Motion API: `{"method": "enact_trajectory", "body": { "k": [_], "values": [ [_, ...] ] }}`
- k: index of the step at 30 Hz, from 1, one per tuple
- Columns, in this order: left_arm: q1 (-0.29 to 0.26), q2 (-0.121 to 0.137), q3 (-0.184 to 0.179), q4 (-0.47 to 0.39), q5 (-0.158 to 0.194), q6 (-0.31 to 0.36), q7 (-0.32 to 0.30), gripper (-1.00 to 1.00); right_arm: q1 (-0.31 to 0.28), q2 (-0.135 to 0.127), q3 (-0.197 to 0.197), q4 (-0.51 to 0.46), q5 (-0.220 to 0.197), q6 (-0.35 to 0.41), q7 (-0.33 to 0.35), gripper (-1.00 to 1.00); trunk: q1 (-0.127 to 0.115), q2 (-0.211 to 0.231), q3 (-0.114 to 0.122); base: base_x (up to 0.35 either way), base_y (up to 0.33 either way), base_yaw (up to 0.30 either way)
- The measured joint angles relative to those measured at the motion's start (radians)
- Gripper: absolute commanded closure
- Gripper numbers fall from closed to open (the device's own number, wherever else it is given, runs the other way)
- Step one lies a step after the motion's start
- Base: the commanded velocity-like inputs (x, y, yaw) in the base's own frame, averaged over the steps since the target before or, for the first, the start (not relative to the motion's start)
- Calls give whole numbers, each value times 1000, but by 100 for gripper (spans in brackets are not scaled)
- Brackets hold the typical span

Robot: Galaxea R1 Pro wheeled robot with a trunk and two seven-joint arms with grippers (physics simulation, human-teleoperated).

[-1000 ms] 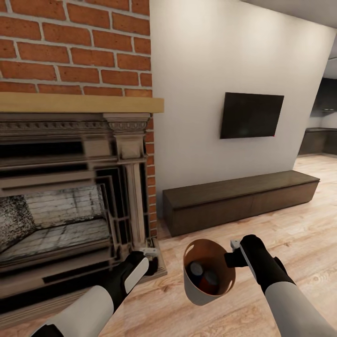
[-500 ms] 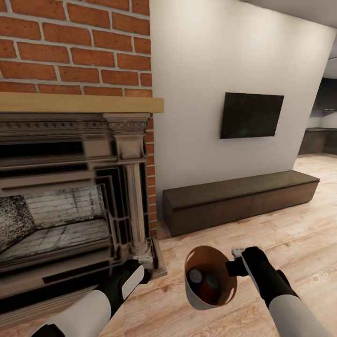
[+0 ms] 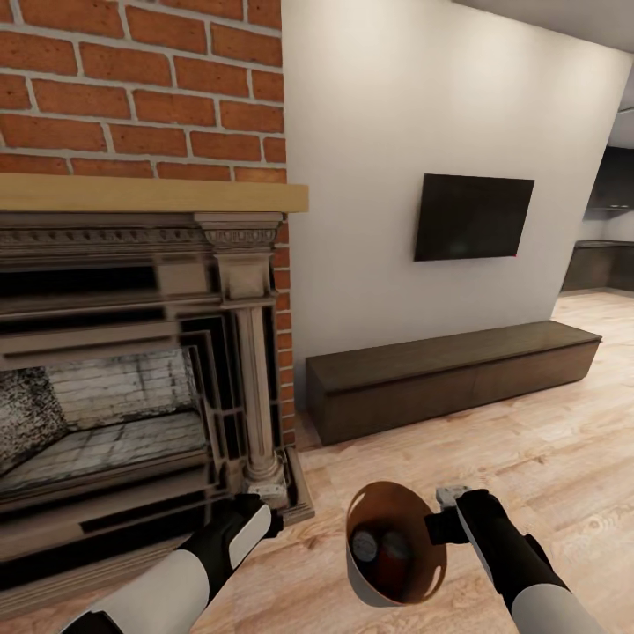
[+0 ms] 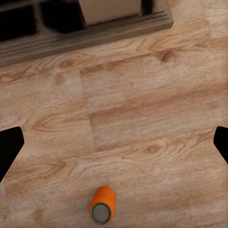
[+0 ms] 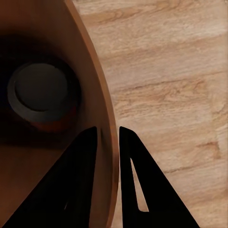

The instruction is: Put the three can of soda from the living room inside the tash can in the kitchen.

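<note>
Currently I am holding the tash can off the wood floor beside the brick fireplace, my right gripper pinching its rim with one finger inside the wall and one outside, closed on the thin edge. Two soda cans sit in the bottom of the bin, one grey top plain in the right wrist view. The third can of soda stands upright on the floorboards, near the fireplace base and under my left gripper, whose fingers are spread wide apart with nothing between them. I judge the can light, rigid and smooth, and round enough to roll away if knocked over, so I would close across the middle of its orange body, squarely over its width, not at the metal ends. The bin looks stiff, but a rim pinch lets it swing with the weight inside.
</note>
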Motion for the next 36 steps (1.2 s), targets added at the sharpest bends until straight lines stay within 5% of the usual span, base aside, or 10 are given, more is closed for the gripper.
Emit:
{"method": "enact_trajectory", "body": {
  "k": [8, 12, 18, 23, 36],
  "values": [
    [1, -2, -1, 0, 0, 0, -1, -100, 3, 0, -25, -7, 3, 9, 2, 100, 0, 0, 0, 0, 0, 0],
    [1, -2, -1, 0, -1, 1, -1, -100, -9, -8, -34, -13, 15, 121, 1, 100, 0, 0, 0, 0, 0, 0],
    [1, -5, -1, 0, -2, 1, 0, -100, -68, -63, -42, -27, 31, 224, 0, 100, 0, 0, 0, 0, 0, 0],
    [1, -4, -1, 1, 16, 4, -2, -100, -87, -83, -46, -32, 10, 228, 3, 100, 0, 0, 0, 0, 0, 0],
    [2, -4, -1, 1, 48, 25, -4, -100, -92, -77, -44, -33, 4, 228, 5, 100, 0, 0, -4, 0, 0, 0]
  ]
}}
